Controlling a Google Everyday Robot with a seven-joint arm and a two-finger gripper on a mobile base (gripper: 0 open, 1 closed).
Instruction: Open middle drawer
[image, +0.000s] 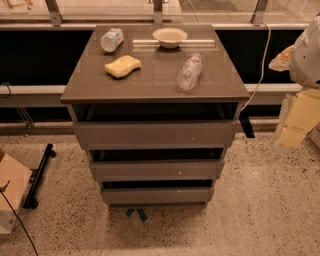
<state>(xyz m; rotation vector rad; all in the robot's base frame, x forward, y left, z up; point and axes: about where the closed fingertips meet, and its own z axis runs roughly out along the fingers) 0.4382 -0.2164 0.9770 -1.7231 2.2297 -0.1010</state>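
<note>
Lit dimly, in a warm brownish cast, mostly from above. Caught a pale streak of glare across the back of the desk (150, 82) top, on either side of the bowl (169, 36), and a soft sheen on the clear bottle (190, 71). Left deep black shadow in the gaps above each drawer front, the middle drawer (156, 170) included, and below the window ledge behind. Rendered softly throughout, grainy over the speckled floor (260, 215). Smeared the pincer (296, 120), at the right edge, into a pale yellow out-of-focus blur.
</note>
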